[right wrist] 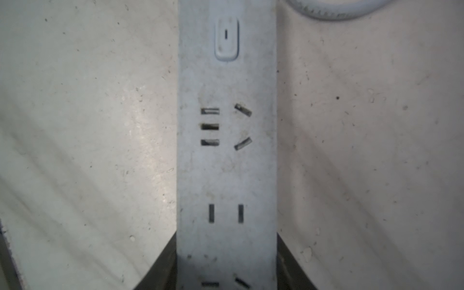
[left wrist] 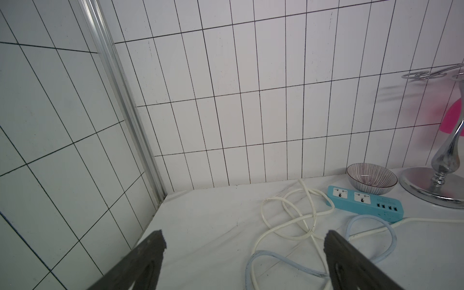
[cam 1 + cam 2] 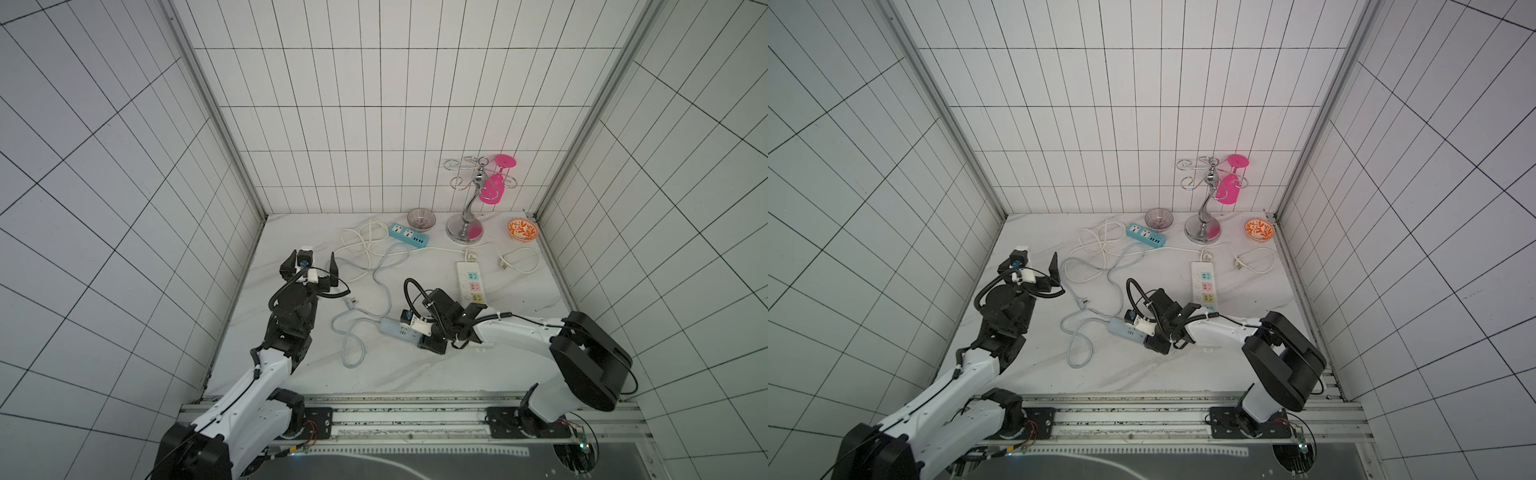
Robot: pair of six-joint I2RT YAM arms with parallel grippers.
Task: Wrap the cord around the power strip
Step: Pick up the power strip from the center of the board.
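The pale grey-blue power strip (image 3: 392, 328) (image 3: 1123, 329) lies flat near the table's middle, its sockets facing up. My right gripper (image 3: 415, 332) (image 1: 227, 241) is shut on it. In the right wrist view a dark finger presses each long side of the strip (image 1: 226, 160). The cord (image 3: 344, 353) (image 2: 288, 262) (image 1: 334, 13) runs from the strip's left end in loose loops across the table. Its plug (image 3: 351, 302) lies left of the strip. My left gripper (image 3: 311, 259) (image 2: 244, 238) hovers open over the far-left part of the table, holding nothing, beside the cord's far loops.
A teal strip (image 3: 409, 235) and tangled white cords (image 3: 361, 241) lie at the back. A long white strip (image 3: 471, 282) lies just beyond my right wrist. Along the back wall stand a striped bowl (image 3: 421, 219), a chrome rack (image 3: 467, 216) holding a pink glass (image 3: 492, 189), and an orange bowl (image 3: 522, 229).
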